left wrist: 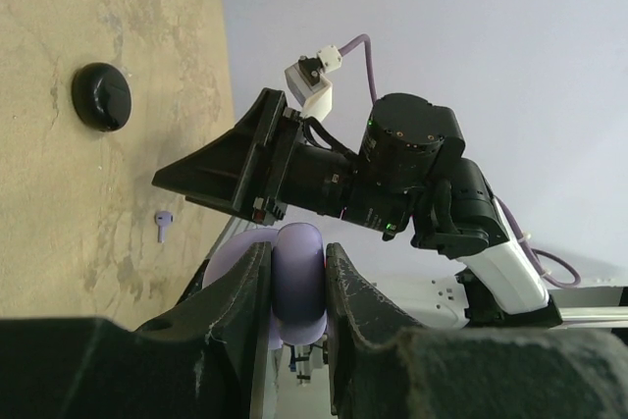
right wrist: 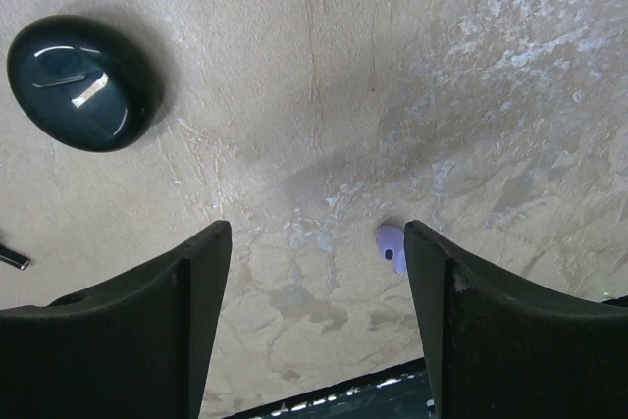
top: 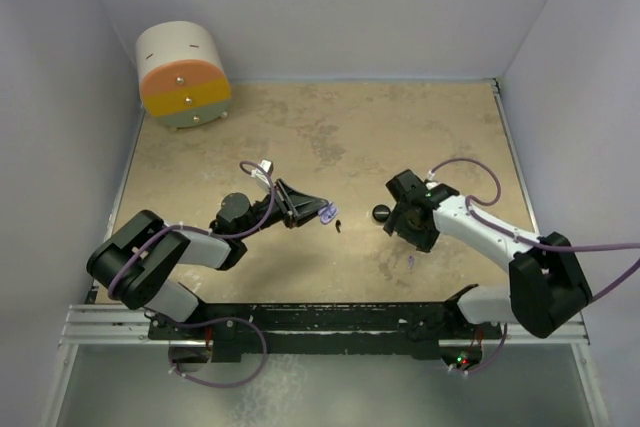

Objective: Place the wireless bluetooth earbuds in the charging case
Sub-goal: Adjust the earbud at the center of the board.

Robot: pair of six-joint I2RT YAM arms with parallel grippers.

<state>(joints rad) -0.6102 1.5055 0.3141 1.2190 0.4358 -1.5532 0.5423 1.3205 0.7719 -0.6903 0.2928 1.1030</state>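
Two robot arms are reaching over a tan stone-patterned table (top: pixel 330 137) boxed in by pale walls. The left gripper (left wrist: pixel 297 257) is lying on its side, well above the table, with its jaws clamped on a lavender case (left wrist: pixel 299 282). The case is a small rounded shell, and it is filling the gap between the two dark fingers. From above, the case is sticking out of the gripper toward the middle of the table. A black earbud (top: pixel 338 224), tiny and stemmed, is lying on the table below it. A black disc (top: pixel 381 213), round and glossy, is sitting near the centre of the table, between the two grippers and touching neither. The right gripper (right wrist: pixel 316 242) is pointing down at the table with its jaws standing wide apart and gripping nothing. A lavender earbud (right wrist: pixel 392 245) is lying on the table between the fingers, close to the right-hand one. Whether it is touching that finger cannot be told. In the far left corner, a small rounded chest of three drawers is standing, well apart from both arms. It is white, and its face is banded in orange, yellow and grey-green.
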